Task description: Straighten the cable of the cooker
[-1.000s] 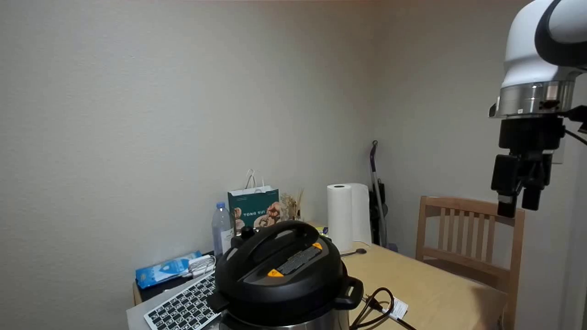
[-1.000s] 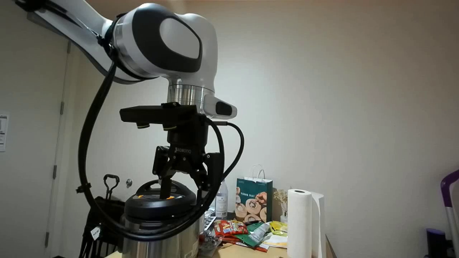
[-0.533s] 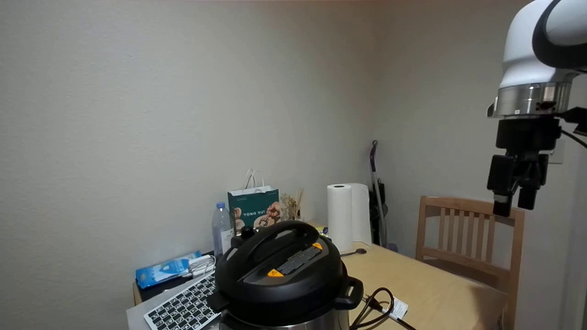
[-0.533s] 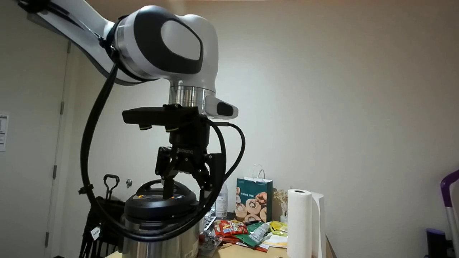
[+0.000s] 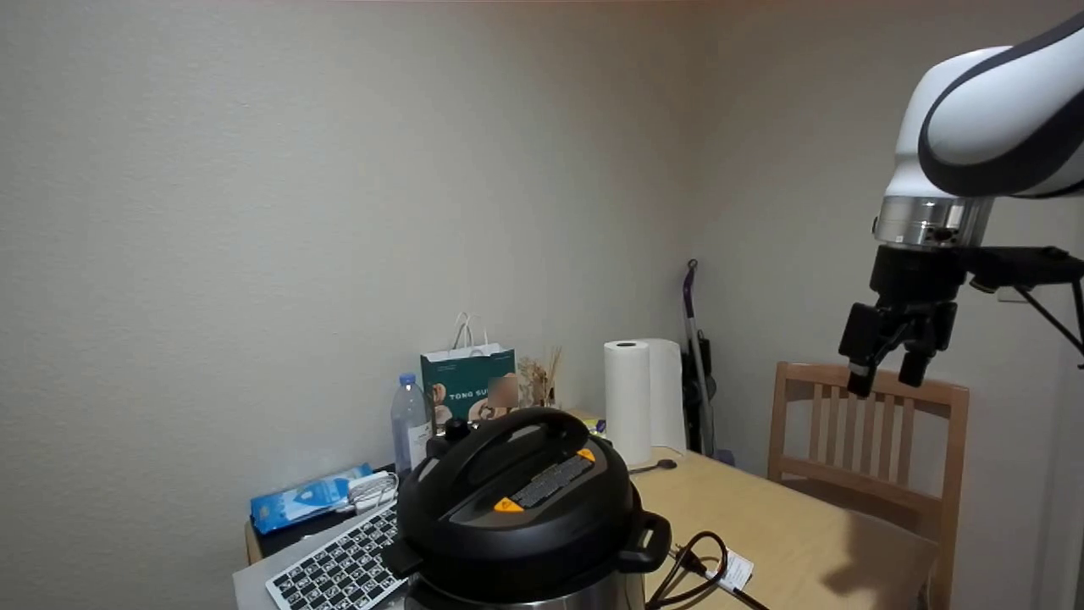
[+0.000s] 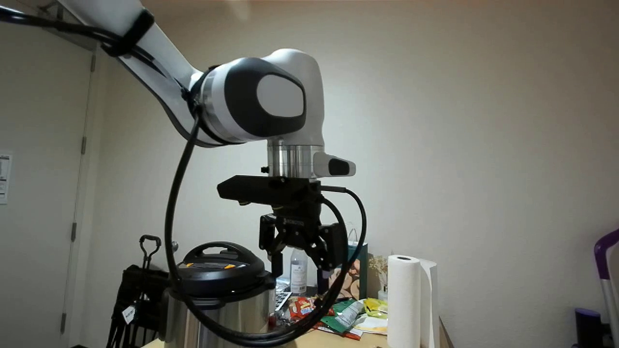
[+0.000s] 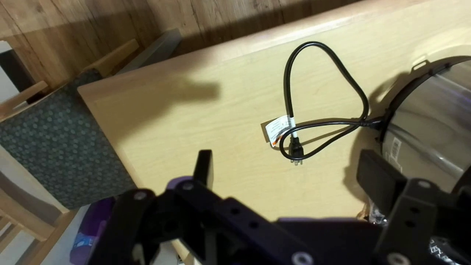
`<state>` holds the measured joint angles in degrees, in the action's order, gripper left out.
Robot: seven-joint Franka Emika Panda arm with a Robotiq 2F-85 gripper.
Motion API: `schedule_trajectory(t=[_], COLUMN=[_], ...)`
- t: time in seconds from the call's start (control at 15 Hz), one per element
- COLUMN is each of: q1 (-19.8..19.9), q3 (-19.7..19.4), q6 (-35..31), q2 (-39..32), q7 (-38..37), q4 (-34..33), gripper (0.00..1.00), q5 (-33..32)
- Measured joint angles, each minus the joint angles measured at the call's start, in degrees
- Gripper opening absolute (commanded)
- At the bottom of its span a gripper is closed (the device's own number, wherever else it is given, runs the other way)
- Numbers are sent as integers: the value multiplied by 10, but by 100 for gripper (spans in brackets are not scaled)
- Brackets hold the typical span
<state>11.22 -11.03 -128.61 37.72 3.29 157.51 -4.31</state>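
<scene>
While hovering above the bench (image 7: 239,103), gaping wide with the claw (image 7: 289,165) and holding only air, looking down in the wrist view on the cable (image 7: 287,86). Finding it lying looped on the bench just beside the cooker (image 7: 419,147), running to its side and passing a small loop across the plug (image 7: 296,147). Cutting off the cooker at the wrist view's edge, and its base in both exterior views. Partly hiding the paper bag (image 6: 356,285) behind the claw and a black hose (image 6: 169,227) in an exterior view. Covering the cooker's inside with its black lid (image 5: 533,534), and showing dried flowers (image 6: 378,266) standing in a small vase (image 6: 382,294).
</scene>
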Motion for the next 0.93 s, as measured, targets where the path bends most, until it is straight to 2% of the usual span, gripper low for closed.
schedule_trajectory(t=[0.4, 0.6, 0.8, 0.93], q1=[0, 1, 1, 1], q3=[0, -4, -5, -4], q6=[0, 4, -29, -78], q2=[-21, -25, -67, -121], q7=[0, 0, 0, 0], q4=[-14, 12, 33, 33], gripper=[100, 100, 100, 100], q5=[0, 0, 0, -6])
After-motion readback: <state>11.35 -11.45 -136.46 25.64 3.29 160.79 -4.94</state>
